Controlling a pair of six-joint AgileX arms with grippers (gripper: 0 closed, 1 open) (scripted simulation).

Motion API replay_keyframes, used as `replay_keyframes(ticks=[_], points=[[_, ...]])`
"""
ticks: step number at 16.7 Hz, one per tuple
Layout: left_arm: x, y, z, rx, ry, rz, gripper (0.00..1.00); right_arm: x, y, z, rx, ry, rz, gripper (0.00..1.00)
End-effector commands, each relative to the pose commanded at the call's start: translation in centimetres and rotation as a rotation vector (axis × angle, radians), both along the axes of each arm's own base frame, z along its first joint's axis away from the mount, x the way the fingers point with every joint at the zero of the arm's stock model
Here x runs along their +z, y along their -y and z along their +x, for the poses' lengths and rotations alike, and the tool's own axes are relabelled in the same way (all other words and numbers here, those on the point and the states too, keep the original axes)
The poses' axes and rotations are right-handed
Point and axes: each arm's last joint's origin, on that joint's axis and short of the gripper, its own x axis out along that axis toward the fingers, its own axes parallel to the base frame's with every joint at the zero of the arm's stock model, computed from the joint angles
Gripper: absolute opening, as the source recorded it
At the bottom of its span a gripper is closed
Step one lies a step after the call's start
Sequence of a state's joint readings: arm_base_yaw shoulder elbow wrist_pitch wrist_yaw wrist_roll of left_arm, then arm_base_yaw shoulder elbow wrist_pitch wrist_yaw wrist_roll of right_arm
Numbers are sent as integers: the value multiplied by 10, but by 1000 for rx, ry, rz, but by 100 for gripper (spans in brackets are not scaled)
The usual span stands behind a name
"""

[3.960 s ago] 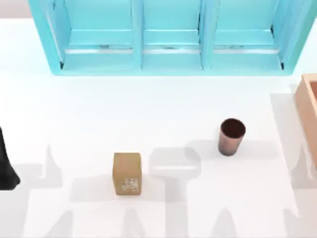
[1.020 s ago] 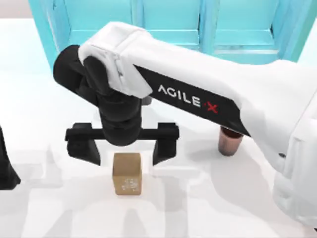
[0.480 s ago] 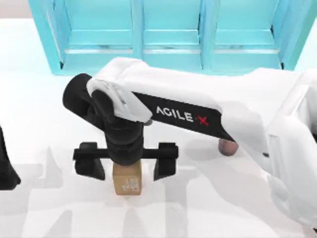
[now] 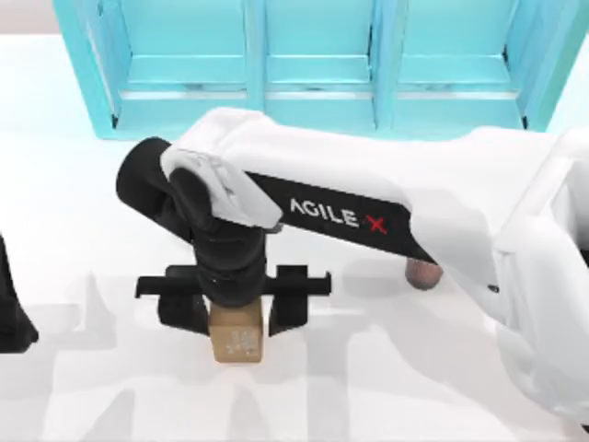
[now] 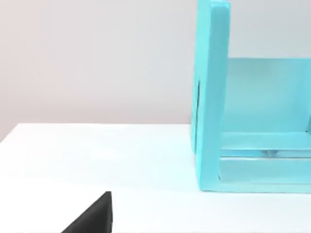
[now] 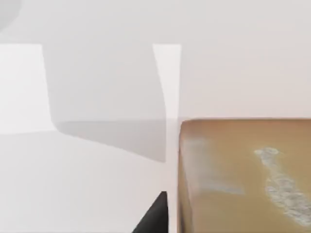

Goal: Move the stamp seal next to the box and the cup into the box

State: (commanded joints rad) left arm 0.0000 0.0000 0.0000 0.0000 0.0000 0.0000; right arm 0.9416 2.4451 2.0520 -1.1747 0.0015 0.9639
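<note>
Tan-brown stamp seal point(image 4: 237, 337) sits at about 7 o'clock on the white worktop point(image 4: 83, 212), and the right tool point(image 4: 236, 302) has narrowed its fingers since half a second ago, now flanking the block, looks nearly clamped. Grasp seems imminent. Cup point(image 4: 423, 273) peeks out at 4 o'clock; turquoise shelf unit point(image 4: 313, 64) at 12. Left tool point(image 4: 11, 313) is parked at 9.

One camera hangs above the worktop point(image 4: 83, 193), facing down. The left wrist camera sits low, looking across at the shelf point(image 5: 212, 97). The right wrist camera is close over the stamp seal point(image 6: 243, 174), shared with overhead.
</note>
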Motion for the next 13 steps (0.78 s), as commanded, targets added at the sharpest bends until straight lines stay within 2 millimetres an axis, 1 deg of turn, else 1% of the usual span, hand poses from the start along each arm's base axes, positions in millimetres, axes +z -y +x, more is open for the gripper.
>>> replay_keyframes(ticks=[6,7,13], points=[[0,0,0,0,0,0,100,0,0,0,0,0,0,2],[0,0,0,0,0,0,100,0,0,0,0,0,0,0],[0,0,0,0,0,0,100,0,0,0,0,0,0,0]])
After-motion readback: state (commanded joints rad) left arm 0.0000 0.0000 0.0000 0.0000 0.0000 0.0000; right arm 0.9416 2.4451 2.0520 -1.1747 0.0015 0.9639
